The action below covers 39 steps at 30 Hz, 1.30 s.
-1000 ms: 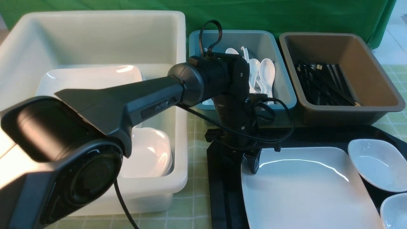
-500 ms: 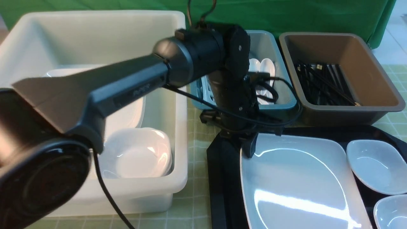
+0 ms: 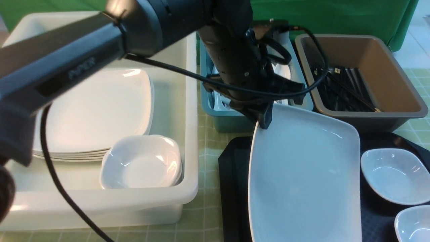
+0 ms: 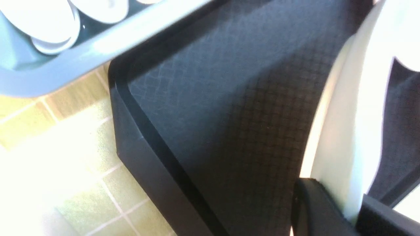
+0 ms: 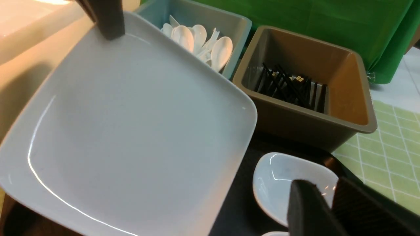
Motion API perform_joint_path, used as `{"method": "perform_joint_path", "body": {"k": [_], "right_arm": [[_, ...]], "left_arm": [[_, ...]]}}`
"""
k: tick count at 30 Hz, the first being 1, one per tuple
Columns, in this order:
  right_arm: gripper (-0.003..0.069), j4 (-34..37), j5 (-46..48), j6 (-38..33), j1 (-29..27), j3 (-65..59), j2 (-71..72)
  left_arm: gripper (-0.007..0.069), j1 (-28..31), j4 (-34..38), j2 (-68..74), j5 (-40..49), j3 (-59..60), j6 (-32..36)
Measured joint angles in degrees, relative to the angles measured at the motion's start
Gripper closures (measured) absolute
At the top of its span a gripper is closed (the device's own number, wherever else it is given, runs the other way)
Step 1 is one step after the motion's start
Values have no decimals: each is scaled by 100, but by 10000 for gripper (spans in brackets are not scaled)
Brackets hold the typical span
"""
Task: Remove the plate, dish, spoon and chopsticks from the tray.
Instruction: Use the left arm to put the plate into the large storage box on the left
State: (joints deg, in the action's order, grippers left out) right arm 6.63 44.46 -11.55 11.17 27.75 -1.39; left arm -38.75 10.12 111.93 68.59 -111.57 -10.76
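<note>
Right now your left gripper [image 3: 263, 123] is closed on the large, flat, glossy white square plate [image 3: 304, 174], pinching its far left corner. The plate slants down from those fingertips toward your side, over the big black textured plastic tray [image 3: 235, 198]; its near end leaves the front view, so you can't tell whether that end touches. Its long axis runs roughly away from you. What you need to judge is the sideways carry: the deep cream plastic tub [image 3: 100, 213] lies to the left of both plate and tray, and the left arm is nearer to it, so the plate probably needs more height to clear the tub's wall. Your right gripper [image 5: 324, 185] holds nothing, its fingers slightly parted, with a dish beyond them. Count one plate in the grip and two small white rounded-square dishes, one far [image 3: 394, 176] and one near [image 3: 416, 223], on the tray's right side. The cream tub bears one stack of several white plates [image 3: 97, 111]. You can't make out any spoon or chopsticks on the visible tray.
</note>
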Motion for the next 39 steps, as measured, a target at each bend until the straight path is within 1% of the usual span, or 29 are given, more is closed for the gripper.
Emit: {"method": "perform_joint_path", "body": {"k": [4,7,10,15,18,19,22,25,26,28,29,30,31,35,36,39], "right_arm": [[534,0,0,0,0,0,0],[534,0,0,0,0,0,0],[534,0,0,0,0,0,0],[534,0,0,0,0,0,0],[533,0,0,0,0,0,0],[532,0,0,0,0,0,0],[532,0,0,0,0,0,0],[532,0,0,0,0,0,0],[532,0,0,0,0,0,0],[532,0,0,0,0,0,0],[532,0,0,0,0,0,0],[532,0,0,0,0,0,0],[532,0,0,0,0,0,0],[532,0,0,0,0,0,0],[532,0,0,0,0,0,0],[532,0,0,0,0,0,0]], "left_arm": [[617,13,-55,-341,-10,4,15],[617,160,82,-735,-75,25,15],[617,510,402,-1141,-82,29,10],[617,1461,848,-1804,-50,41,59],[617,2236,937,-2197,107,47,167],[617,2393,953,-2300,158,53,215],[617,3424,1086,-2758,245,230,372],[617,4340,1511,-3136,224,580,653],[617,4768,1757,-3278,225,813,758],[617,5116,1978,-3386,225,1043,887],[617,5653,2320,-3527,225,1520,1076],[617,5780,2359,-3558,225,1520,1076],[617,6153,2623,-3640,173,2003,1217],[617,7224,3328,-3803,-440,3300,1406],[617,7418,3514,-3831,-759,3731,1418],[616,7723,4020,-3846,-1533,4644,1423]]}}
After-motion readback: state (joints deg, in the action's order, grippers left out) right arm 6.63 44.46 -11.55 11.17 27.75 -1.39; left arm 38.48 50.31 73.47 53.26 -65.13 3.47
